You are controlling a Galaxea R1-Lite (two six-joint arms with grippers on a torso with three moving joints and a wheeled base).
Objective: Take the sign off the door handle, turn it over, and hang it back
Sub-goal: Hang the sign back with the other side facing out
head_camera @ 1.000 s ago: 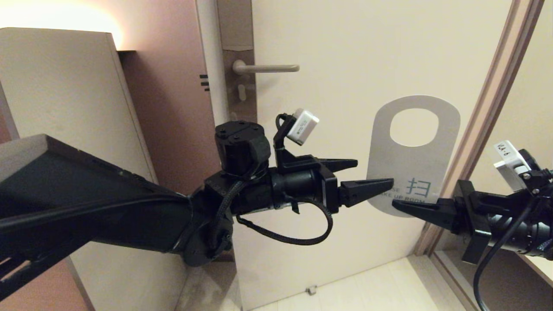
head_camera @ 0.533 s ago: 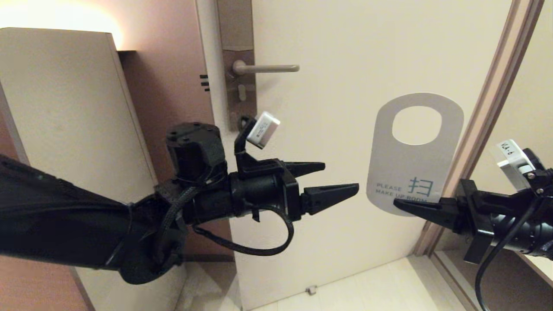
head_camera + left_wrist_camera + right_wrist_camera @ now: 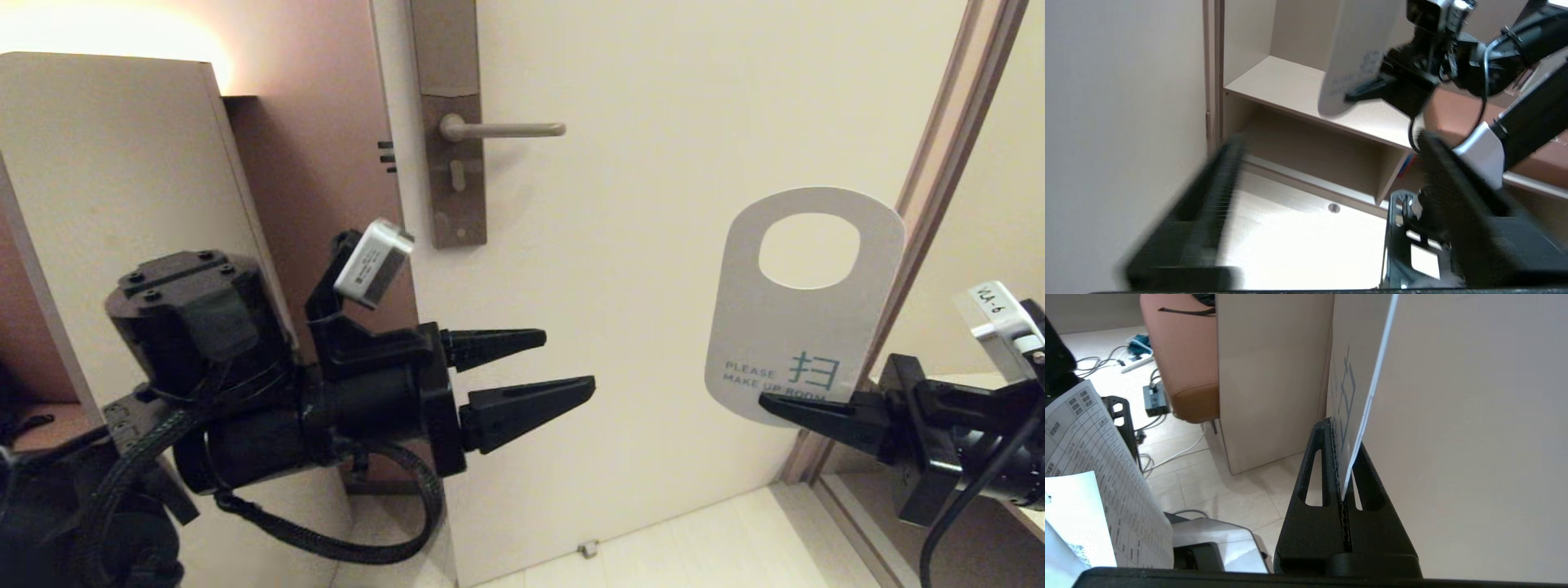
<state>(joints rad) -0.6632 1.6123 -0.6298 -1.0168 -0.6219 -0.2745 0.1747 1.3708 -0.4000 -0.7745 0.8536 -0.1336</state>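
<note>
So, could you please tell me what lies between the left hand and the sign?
Nothing: in the head view only bare door shows between the open left hand and the sign, which the right hand holds.

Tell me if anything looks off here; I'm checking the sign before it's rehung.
Nothing is damaged. The sign is off the door handle, upright with its white "Make up room" face towards the head camera, pinched at its bottom edge by the right gripper. The left gripper hangs open, apart.
</note>
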